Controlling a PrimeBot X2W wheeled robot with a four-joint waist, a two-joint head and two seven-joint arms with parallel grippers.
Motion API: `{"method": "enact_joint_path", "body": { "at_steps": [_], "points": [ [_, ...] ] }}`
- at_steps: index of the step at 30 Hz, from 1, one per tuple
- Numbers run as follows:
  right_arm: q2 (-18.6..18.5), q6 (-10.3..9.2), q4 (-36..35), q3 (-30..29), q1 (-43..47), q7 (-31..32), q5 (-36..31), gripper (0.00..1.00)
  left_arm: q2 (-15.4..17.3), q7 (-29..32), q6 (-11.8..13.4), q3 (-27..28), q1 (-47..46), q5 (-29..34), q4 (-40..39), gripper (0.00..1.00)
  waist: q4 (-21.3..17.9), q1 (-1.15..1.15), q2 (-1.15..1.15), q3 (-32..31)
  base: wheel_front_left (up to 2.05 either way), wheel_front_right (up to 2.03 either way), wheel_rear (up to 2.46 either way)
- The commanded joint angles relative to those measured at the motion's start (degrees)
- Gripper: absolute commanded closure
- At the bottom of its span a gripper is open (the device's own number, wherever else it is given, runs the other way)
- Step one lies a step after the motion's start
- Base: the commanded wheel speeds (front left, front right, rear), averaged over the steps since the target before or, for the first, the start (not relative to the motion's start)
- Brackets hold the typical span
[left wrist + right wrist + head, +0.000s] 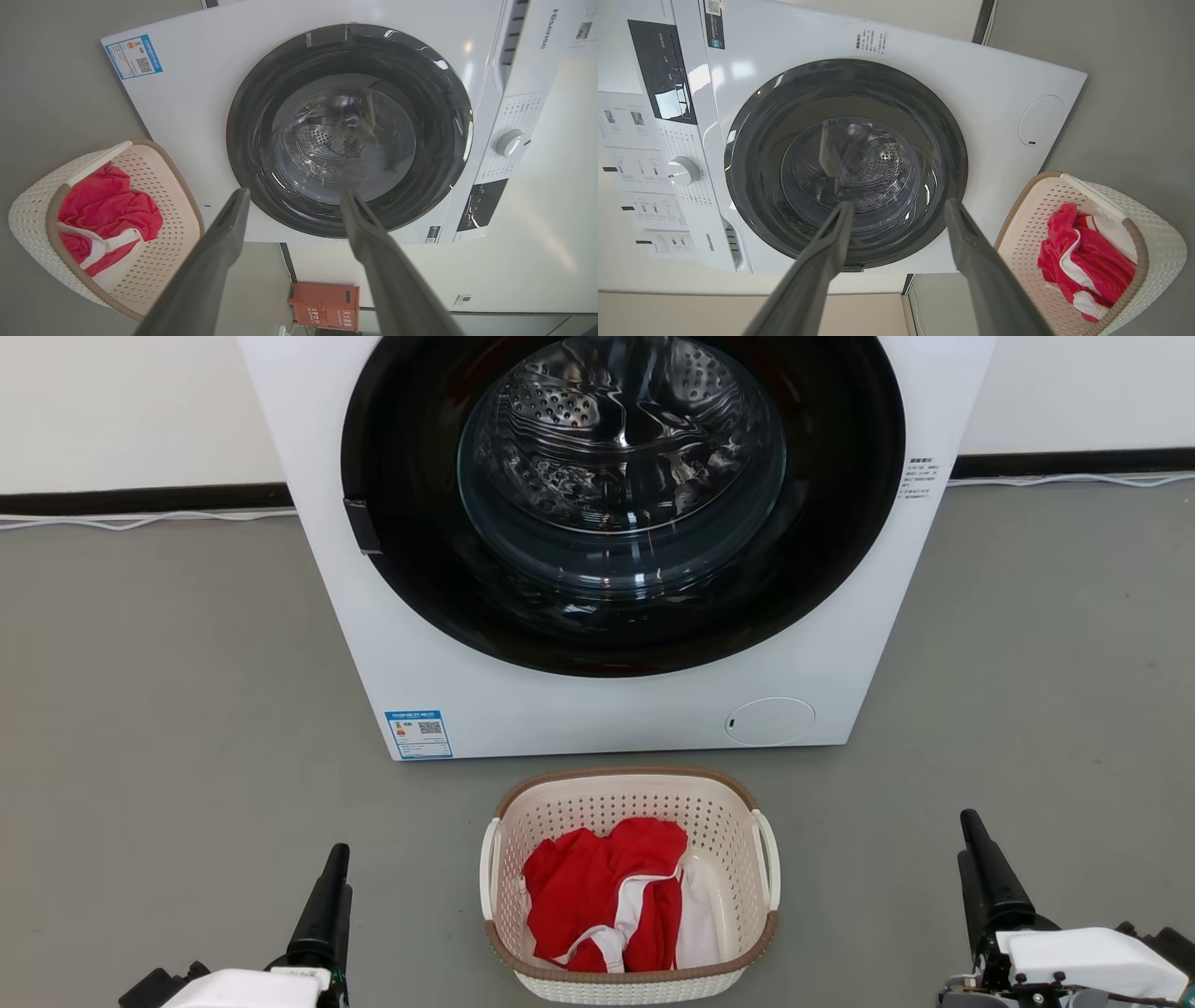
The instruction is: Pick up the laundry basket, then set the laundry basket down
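Two long dark fingers (219, 242) on our left gripper (294, 193) stand wide apart, and nothing is between them. Our right gripper (899, 205) looks the same: its fingers (971, 242) are spread wide and hold nothing. Both grippers point at the big white washing machine (373, 644) with its round dark door (840, 523).

In the head view we see our grippers low down, one near each bottom corner. The laundry basket (560, 812) is in the middle between them, well apart from both. It sits upright on the gray floor (168, 709), just in front of the washing machine. Neither gripper touches it. It has a brown rim (625, 772) and a white handle (487, 868) on each side. Inside it lies a crumpled red and white cloth (597, 887). A white wire (140, 521) runs along the floor by the wall, behind the machine.
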Motion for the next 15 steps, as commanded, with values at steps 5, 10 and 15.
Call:
{"method": "enact_joint_path", "body": {
  "at_steps": [5, 10, 15],
  "points": [
    [-0.52, 0.15, -2.12, 0.54, -1.67, -1.62, -6.85, 0.0, 0.45, -1.29, 0.04, 0.37, -1.87, 5.51, -0.79, 0.0, 0.06, -0.01, 0.0, -0.09, 0.0, 0.0, 0.0],
    [-0.94, 0.17, -2.5, 1.08, -1.73, -2.3, -12.65, 0.0, 0.51, -1.97, 0.27, 0.41, -1.88, 10.06, -0.7, 0.0, 0.08, -0.01, 0.0, -0.15, 0.0, 0.0, 0.0],
    [-0.96, 0.19, -3.05, 1.72, -1.59, -3.31, -19.37, 0.0, 0.53, -2.97, 0.4, 0.65, -1.79, 15.81, -0.57, 0.0, 0.13, -0.01, 0.0, -0.25, 0.0, 0.0, 0.0]
  ]
}}
